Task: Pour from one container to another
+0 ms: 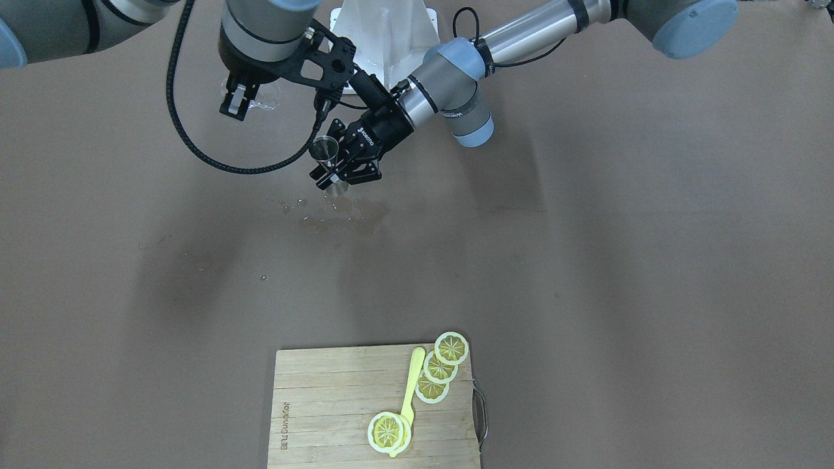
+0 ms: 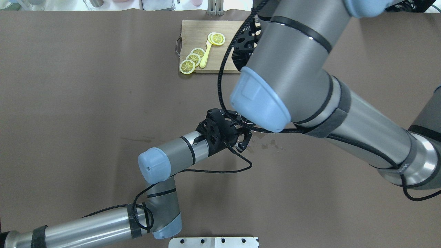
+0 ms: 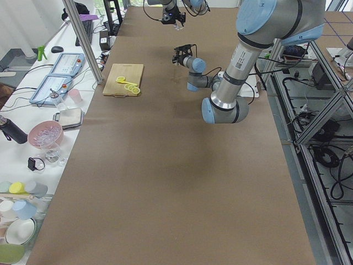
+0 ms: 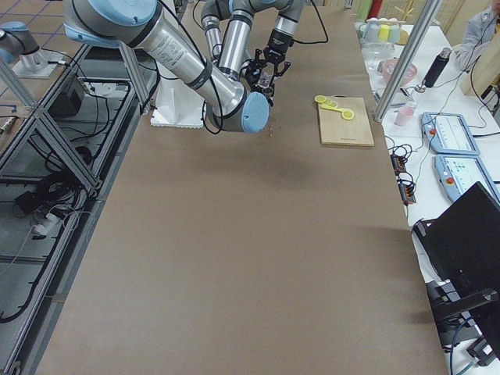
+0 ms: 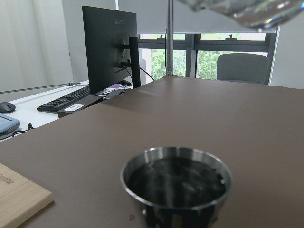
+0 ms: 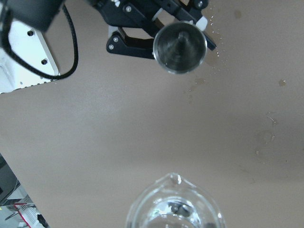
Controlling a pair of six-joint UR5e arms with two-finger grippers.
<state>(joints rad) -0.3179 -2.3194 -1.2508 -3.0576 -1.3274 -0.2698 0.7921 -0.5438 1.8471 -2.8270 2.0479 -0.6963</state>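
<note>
Pinched upright in left end effector [image 1: 333, 171], off the table [image 1: 586, 260]: metal cup [image 1: 324, 150]; gripped in right end effector [image 1: 235, 103], higher, near: glass jug [image 6: 173, 206]; spilled drops [image 1: 329, 212] beneath; well apart, cutting board [image 1: 326, 391], lemon slices [image 1: 451, 347], yellow spoon [image 1: 412, 381]; cup hidden overhead behind right arm [image 2: 293, 69].

Front cam faces robot, steeply down on brown counter [image 1: 586, 260]; overhead looks forward from behind. Both catch the far wooden cutting board [image 1: 326, 404]. End cams look along the counter, distant. Left wrist cam: level, close on the small steel measuring cup [image 5: 175, 180]. Right wrist cam: straight down on it, over clear glass pitcher [image 6: 173, 209].
</note>
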